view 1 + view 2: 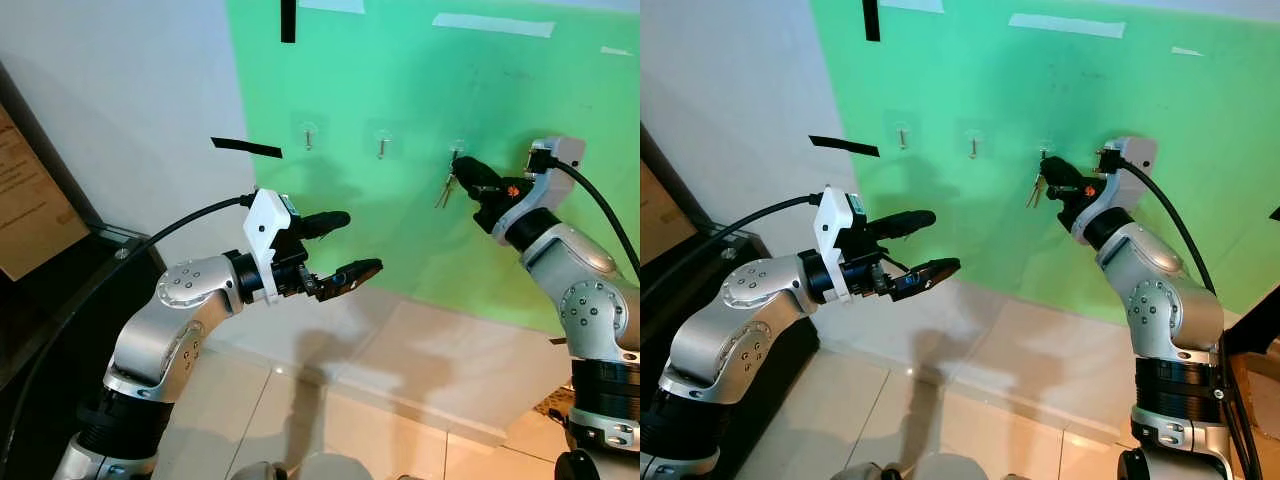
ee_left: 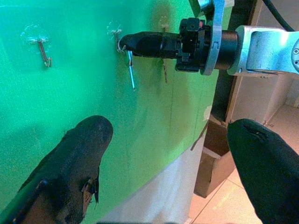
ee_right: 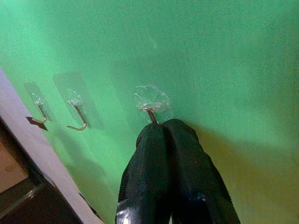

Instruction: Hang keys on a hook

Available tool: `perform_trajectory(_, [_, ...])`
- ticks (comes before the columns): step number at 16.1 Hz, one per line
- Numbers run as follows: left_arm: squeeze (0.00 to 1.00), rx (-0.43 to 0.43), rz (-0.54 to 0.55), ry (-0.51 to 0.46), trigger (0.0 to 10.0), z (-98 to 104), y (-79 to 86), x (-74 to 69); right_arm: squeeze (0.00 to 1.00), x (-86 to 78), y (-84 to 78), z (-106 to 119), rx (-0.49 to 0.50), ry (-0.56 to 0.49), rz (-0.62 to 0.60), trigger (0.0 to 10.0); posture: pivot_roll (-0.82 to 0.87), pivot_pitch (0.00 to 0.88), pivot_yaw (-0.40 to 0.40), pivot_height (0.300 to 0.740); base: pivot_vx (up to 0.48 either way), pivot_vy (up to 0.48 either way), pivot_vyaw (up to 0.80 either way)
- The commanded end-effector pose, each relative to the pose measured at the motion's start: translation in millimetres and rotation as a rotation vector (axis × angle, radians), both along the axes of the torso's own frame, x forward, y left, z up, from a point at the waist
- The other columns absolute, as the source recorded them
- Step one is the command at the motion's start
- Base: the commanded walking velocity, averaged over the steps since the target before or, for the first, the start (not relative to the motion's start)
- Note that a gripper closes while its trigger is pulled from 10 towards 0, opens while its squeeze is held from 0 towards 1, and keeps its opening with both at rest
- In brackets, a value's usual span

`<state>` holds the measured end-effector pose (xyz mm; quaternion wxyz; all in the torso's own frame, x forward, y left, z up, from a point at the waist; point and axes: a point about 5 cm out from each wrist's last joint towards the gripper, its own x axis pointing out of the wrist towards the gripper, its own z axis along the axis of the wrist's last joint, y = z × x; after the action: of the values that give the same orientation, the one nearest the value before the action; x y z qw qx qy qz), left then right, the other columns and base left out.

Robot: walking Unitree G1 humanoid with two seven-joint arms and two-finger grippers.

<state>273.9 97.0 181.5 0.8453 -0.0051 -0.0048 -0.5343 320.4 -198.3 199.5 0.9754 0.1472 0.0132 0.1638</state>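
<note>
Right gripper [image 1: 462,167]: fingers are pressed together on the keys [image 1: 446,190], held at the second hook [image 3: 150,113] from the right on the green wall [image 1: 400,80].
Keys: seen dangling just below the fingertips, right beside that hook; whether the ring is seated cannot be told.
Left gripper [image 1: 345,248]: fingers spread wide, nothing held, well apart from the wall.
Risk: if the ring is released before it is seated, the keys could drop to the floor [image 1: 300,420].
Second risk: the stick-on hook could be pried loose by a push.

I can't read any text here. The brown board [image 1: 30,200] left of the green wall panel [image 1: 400,230] carries faint printed lines, too small and blurred for me to make out.
</note>
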Motion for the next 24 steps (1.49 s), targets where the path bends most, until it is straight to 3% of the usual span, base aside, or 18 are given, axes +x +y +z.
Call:
perform_trajectory(1, [0.0,0.006,-0.007,-0.017,10.0,4,-0.5,-1.0,0.0,-1.7,-11.0,-1,0.009,0.015,-0.061,10.0,-0.06,0.0,0.048,0.74,0.0,0.0,0.0])
perform_trajectory(3, [0.0,0.008,-0.011,-0.017,10.0,4,-0.7,-0.4,0.0,0.1,-14.4,-10,0.037,0.065,-0.108,10.0,-0.06,0.0,0.052,0.74,0.0,0.0,0.0])
perform_trajectory(7, [0.0,0.01,-0.01,-0.017,10.0,4,0.0,-0.4,0.0,0.6,-20.3,-6,0.172,0.056,-0.138,10.0,-0.06,0.0,0.053,0.74,0.0,0.0,0.0])
perform_trajectory(8, [0.0,0.011,-0.009,-0.017,10.0,4,0.3,-0.7,0.0,-1.0,-21.0,-11,0.242,0.094,-0.139,10.0,-0.06,0.0,0.051,0.74,0.0,0.0,0.0])
perform_trajectory(13, [0.0,0.012,-0.008,-0.018,10.0,4,0.2,-0.4,0.0,-0.4,-27.5,-30,0.377,0.186,-0.245,10.0,-0.06,0.0,0.053,0.74,0.0,0.0,0.0])
perform_trajectory(15, [0.0,0.012,-0.009,-0.017,10.0,4,0.0,-0.3,0.0,-0.4,-27.2,-33,0.349,0.205,-0.253,10.0,-0.06,0.0,0.052,0.74,0.0,0.0,0.0])
perform_trajectory(19, [0.0,0.012,-0.006,-0.018,10.0,4,-0.1,-0.4,0.0,4.7,-11.1,-30,0.142,0.151,-0.219,10.0,-0.06,0.0,0.051,0.74,0.0,0.0,0.0])
perform_trajectory(21, [0.0,0.011,-0.002,-0.02,10.0,4,0.2,-0.1,0.0,9.7,-8.1,-22,0.114,0.094,-0.232,10.0,-0.05,0.0,0.044,0.74,0.0,0.0,0.0])
perform_trajectory(24, [0.0,0.01,0.002,-0.022,10.0,3,0.8,-0.2,0.0,12.4,-9.7,-23,0.138,0.091,-0.253,10.0,-0.05,0.0,0.04,0.74,0.0,0.0,0.0])
